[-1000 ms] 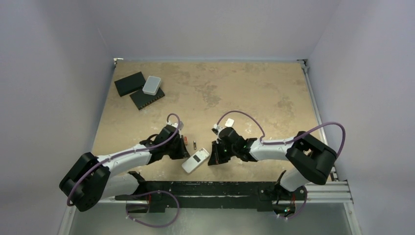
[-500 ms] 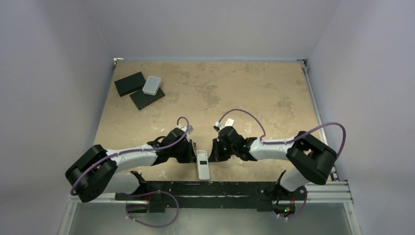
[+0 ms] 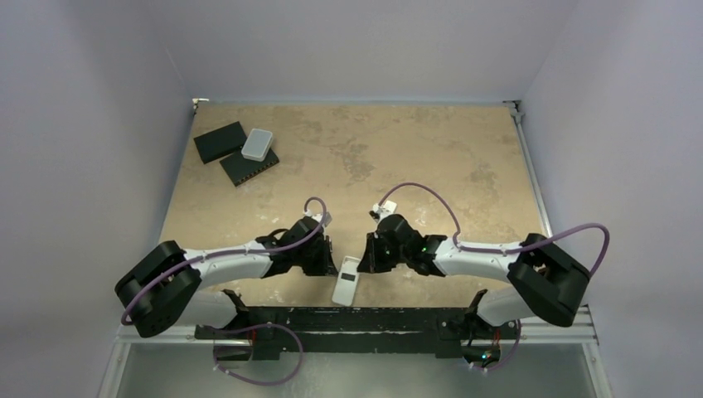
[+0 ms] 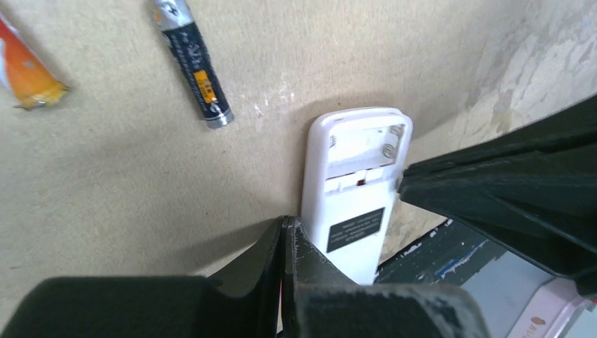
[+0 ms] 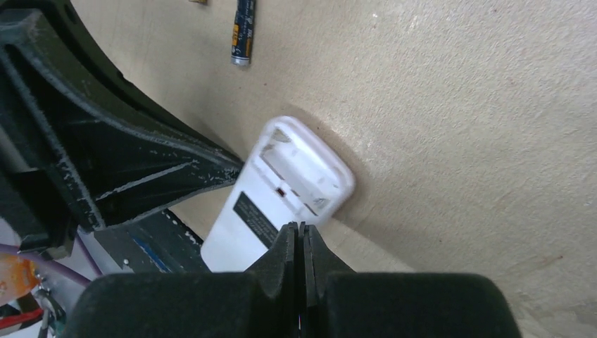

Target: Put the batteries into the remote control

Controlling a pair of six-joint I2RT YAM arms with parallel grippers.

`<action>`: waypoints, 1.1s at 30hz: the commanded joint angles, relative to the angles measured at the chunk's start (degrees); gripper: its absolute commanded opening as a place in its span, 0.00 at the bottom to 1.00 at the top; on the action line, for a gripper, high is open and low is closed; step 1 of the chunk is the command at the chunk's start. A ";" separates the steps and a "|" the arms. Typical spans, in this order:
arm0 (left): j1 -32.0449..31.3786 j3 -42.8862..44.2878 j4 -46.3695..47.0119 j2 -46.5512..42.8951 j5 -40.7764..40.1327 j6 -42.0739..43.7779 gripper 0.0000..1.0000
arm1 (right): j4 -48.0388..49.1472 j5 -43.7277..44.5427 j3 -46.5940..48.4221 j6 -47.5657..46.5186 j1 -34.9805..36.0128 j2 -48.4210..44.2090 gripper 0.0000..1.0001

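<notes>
Remote (image 4: 355, 190) back-up, bay open and empty; both batteries (image 4: 193, 63) loose on worktop (image 4: 105, 162). Left claw (image 4: 287, 232) and right claw (image 5: 301, 236) pinched closed, holding nothing, beside remote. Loading not started.

The tan, mottled table (image 3: 431, 157) carries few things. Near its front edge lies the remote control (image 3: 346, 281), back upward, its battery bay open with the metal contacts showing and a dark label below the bay. Near the bay end, apart from the remote and from each other, the dark battery (image 4: 192, 61) and the orange battery (image 4: 24, 67) lie flat on the surface. In the far left corner a black slab (image 3: 219, 142) and a second black slab (image 3: 249, 168) lie close together, with a light grey box (image 3: 258, 144) resting across them.
</notes>
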 commanded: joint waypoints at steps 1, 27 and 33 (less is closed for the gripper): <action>-0.20 2.48 -8.12 0.86 -7.60 1.13 0.00 | -2.73 3.87 -0.70 0.59 0.08 -3.87 0.00; -0.04 16.25 -31.35 -18.62 -21.19 4.54 0.29 | -15.63 6.62 18.35 -8.50 0.08 -4.01 0.36; -0.07 18.49 -35.83 -21.47 -24.34 4.79 0.45 | -17.41 5.83 24.31 -11.51 0.08 1.12 0.46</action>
